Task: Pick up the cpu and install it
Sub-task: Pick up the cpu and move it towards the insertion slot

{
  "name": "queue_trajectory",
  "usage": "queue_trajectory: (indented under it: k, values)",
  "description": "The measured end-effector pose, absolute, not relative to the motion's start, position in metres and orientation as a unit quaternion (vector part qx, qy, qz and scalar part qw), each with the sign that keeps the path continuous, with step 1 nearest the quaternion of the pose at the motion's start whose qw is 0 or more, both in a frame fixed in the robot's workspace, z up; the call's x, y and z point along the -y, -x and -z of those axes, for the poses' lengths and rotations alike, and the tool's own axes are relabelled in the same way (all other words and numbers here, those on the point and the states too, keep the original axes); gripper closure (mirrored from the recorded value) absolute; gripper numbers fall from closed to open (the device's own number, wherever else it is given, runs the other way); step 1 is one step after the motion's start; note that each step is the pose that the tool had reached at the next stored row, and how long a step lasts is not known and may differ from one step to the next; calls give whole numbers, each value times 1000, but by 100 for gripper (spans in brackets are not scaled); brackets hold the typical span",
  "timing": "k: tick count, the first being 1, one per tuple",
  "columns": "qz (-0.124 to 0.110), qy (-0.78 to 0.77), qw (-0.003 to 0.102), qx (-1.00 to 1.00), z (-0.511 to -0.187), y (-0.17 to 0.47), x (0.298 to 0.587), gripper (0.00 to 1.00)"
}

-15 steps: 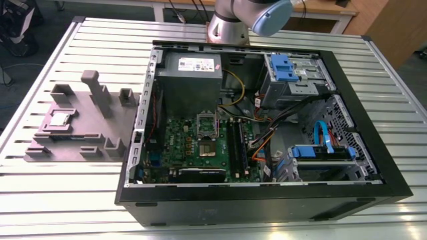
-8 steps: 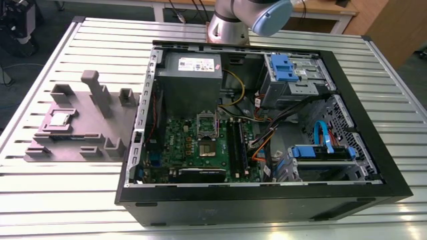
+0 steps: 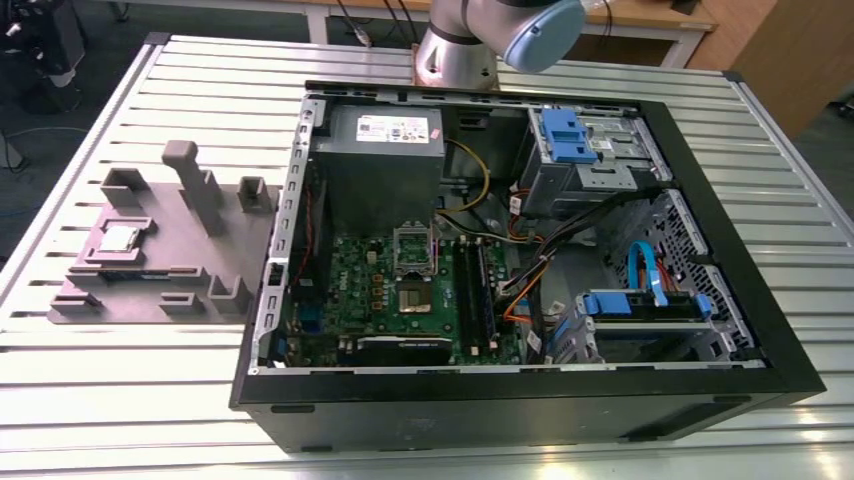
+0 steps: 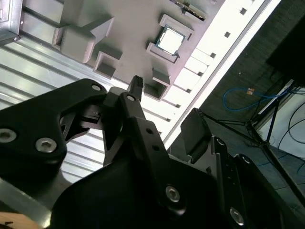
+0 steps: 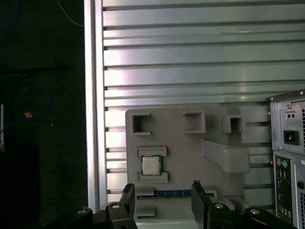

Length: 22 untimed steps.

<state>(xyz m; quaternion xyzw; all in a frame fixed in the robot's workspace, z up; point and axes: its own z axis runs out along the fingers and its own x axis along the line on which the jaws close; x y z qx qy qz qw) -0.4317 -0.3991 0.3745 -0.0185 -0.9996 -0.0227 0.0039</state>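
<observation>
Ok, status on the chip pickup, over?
Gripper open, empty. Chip lying in grey holder, not gripped. Nothing on top of it.

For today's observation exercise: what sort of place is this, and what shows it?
Likely a robotics lab: a robot arm, an open computer case on a slatted metal table, and a grey fixture holding the cpu.

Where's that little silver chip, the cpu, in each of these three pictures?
Exterior view: the cpu lies on the grey holder plate, to the exterior view's left of the open computer case.
First wrist view: the cpu sits between two brackets on that plate.
Second wrist view: the cpu, same pocket.
Shared landmark: the grey holder plate.
</observation>
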Motion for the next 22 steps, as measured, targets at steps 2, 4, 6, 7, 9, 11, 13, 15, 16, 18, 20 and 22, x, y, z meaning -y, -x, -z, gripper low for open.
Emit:
queue_trajectory:
  k: [2,4,6,7,9,11,13,15,16,18,20,22]
  values:
    - [22,1,4,1000,-374,432,399,41]
    - [21,-8,5,1000,-374,432,399,41]
    - [20,-10,5,1000,-374,432,399,41]
    - [20,-12,5,1000,-374,432,399,41]
    - [20,-12,5,1000,-374,432,399,41]
    - [20,-12,5,1000,-374,432,399,41]
    - [20,-12,5,1000,-374,433,399,41]
    - [20,-12,5,1000,-374,434,399,41]
    - [20,-12,5,1000,-374,434,399,41]
    - [20,-12,5,1000,-373,435,400,41]
    - [20,-13,5,1000,-371,437,400,41]
    - [20,-13,5,1000,-368,439,401,41]
